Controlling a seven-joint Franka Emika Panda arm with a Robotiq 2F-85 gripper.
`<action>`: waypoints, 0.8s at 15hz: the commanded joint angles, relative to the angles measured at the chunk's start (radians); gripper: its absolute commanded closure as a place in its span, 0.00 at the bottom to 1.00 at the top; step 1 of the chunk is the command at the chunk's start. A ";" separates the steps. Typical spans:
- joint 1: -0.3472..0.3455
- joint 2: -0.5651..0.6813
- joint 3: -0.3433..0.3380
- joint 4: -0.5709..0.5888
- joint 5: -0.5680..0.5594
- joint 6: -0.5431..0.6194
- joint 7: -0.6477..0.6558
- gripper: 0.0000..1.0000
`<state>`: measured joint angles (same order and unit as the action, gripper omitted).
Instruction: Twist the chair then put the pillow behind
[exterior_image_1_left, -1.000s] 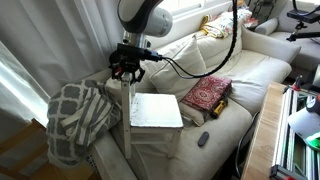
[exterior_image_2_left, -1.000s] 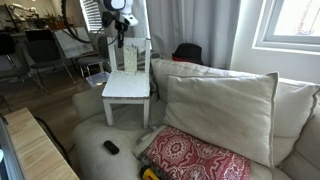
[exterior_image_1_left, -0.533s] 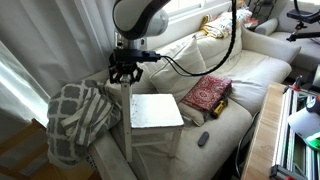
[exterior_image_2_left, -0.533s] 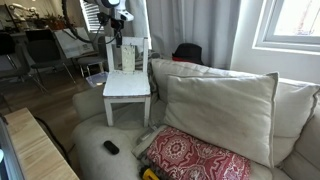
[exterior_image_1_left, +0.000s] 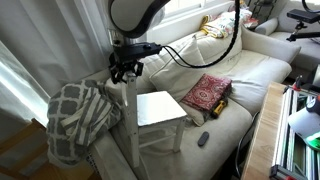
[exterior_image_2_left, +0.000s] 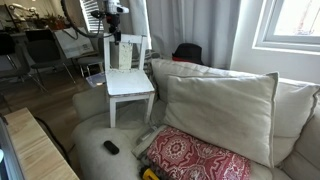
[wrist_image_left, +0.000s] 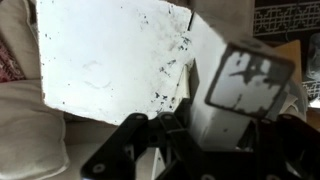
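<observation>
Tool (exterior_image_1_left: 124, 73) grips slatted white wooden chair (exterior_image_1_left: 160, 108); puffy cream pillow (exterior_image_2_left: 220, 115) apart.

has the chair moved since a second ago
Yes. The chair has lifted and turned a little, its seat corner now nearer the red cushion, held at its back by the gripper.

Cream sofa (exterior_image_1_left: 252, 68) with white chair (exterior_image_1_left: 160, 108), cream pillow (exterior_image_2_left: 215, 115), red cushion (exterior_image_1_left: 207, 93), black remote (exterior_image_1_left: 203, 139), lattice throw (exterior_image_1_left: 75, 115)

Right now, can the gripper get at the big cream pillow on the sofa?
Probably not yet: the gripper is closed on the chair's back rail, so it is occupied. The pillow itself leans in the open against the sofa back, so after letting go the way looks open.
</observation>
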<state>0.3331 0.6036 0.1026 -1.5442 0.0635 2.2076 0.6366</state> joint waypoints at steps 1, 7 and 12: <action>0.036 -0.078 -0.031 0.002 -0.108 -0.068 -0.049 0.95; 0.055 -0.027 -0.007 -0.020 -0.089 -0.021 -0.039 0.95; 0.066 0.006 0.008 -0.027 -0.055 0.068 -0.033 0.82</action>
<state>0.3924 0.6308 0.1055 -1.5543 -0.0065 2.2427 0.6119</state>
